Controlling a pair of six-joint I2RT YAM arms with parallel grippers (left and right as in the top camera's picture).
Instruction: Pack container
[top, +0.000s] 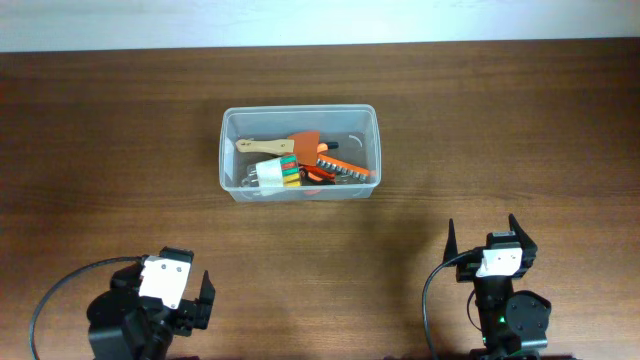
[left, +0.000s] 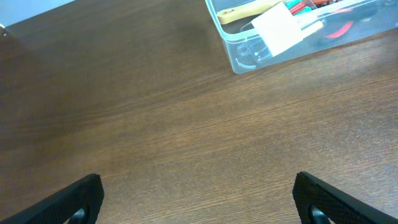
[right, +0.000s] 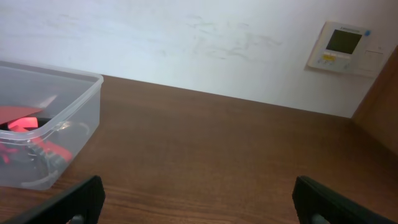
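Two robot arms are waiting at the near edge of a dark wooden desk (top: 100, 150). The left gripper (left: 198, 198) is holding its jaws spread wide with nothing between them, and the right gripper (top: 483, 238) is doing the same. The container (top: 298, 110) is sitting well ahead of both, off to the right of the left jaws and off to the left of the right jaws, touching neither. Inside it a wooden-handled tool (top: 262, 146), a white-wrapped bundle (top: 272, 172) and orange pieces (top: 345, 170) are lying piled together. No loose item is showing on the desk, so the packing is looking finished or close to it. The likely trouble lies in reaching back in: the jaws could be snagging the pile and dragging a tool over the rim, or nudging the light tub so that it is sliding across the smooth wood.
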